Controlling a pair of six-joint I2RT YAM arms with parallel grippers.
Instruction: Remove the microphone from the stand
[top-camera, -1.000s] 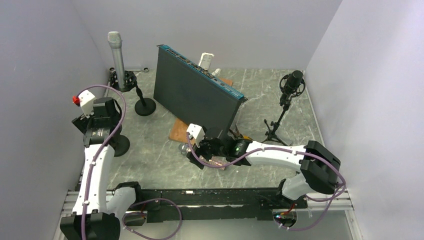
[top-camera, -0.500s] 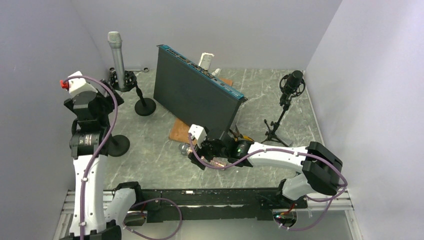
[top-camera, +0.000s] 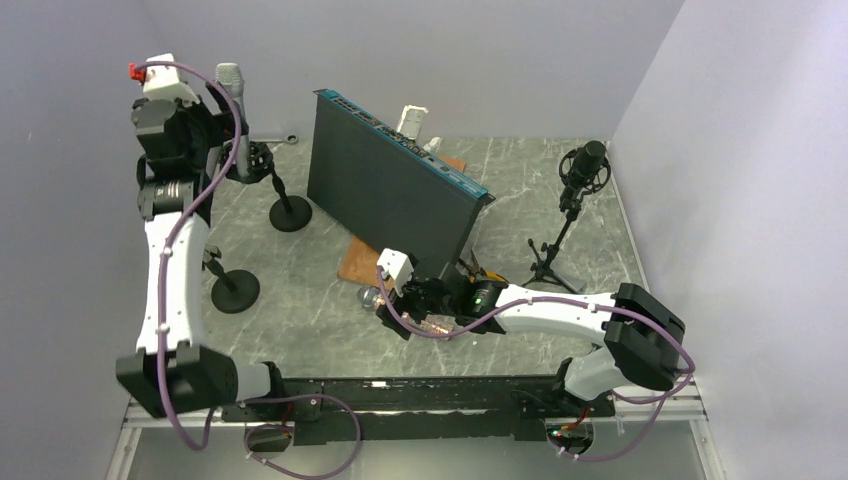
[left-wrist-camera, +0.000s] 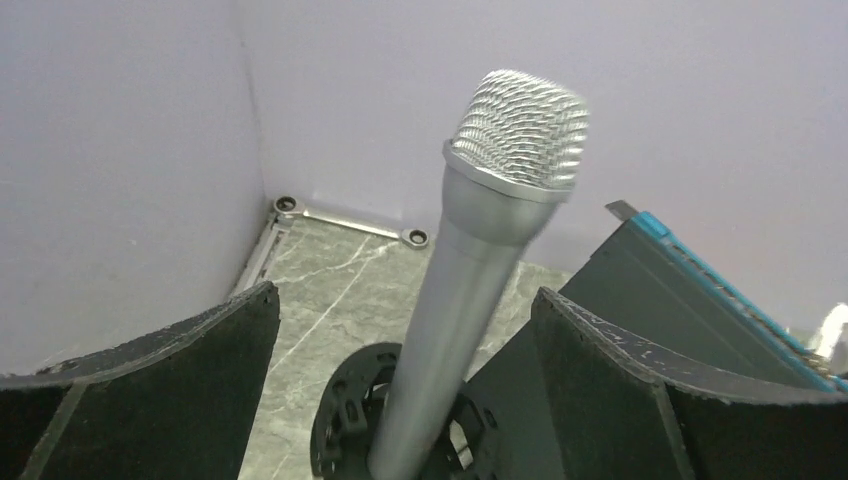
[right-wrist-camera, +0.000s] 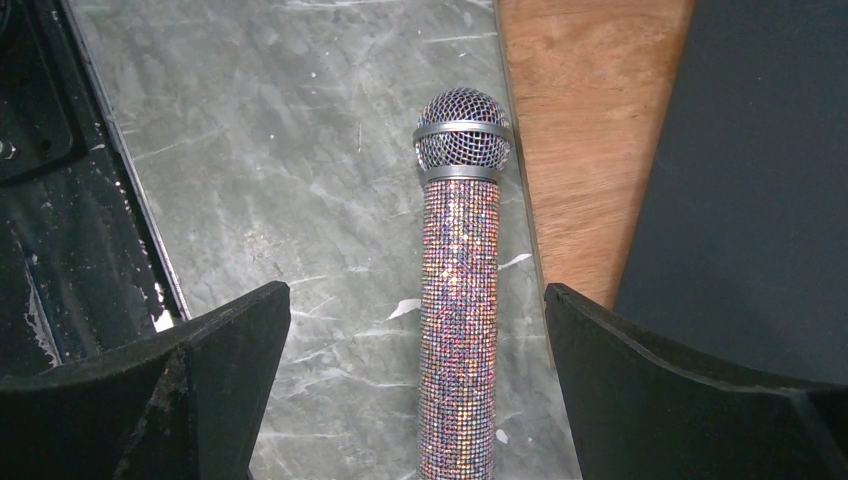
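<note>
A silver microphone (top-camera: 231, 88) stands upright in the black clip (top-camera: 256, 160) of a stand with a round base (top-camera: 290, 214) at the back left. My left gripper (top-camera: 212, 120) is raised beside it. In the left wrist view the gripper (left-wrist-camera: 405, 295) is open, with the silver microphone (left-wrist-camera: 470, 270) between the fingers and not touching them, and the clip (left-wrist-camera: 345, 425) below. My right gripper (top-camera: 388, 302) is open and hovers low over a glittery microphone (right-wrist-camera: 460, 300) that lies on the table between its fingers (right-wrist-camera: 230, 340).
A black rack unit (top-camera: 390, 185) stands on edge mid-table, leaning over a wooden board (top-camera: 358, 264). A second round stand base (top-camera: 236, 293) sits at the left. A black studio microphone on a tripod (top-camera: 583, 172) stands at the back right. Walls close in left and back.
My left arm has risen and swung toward the back, bringing its open gripper up around the silver microphone. The right arm has hardly moved.
</note>
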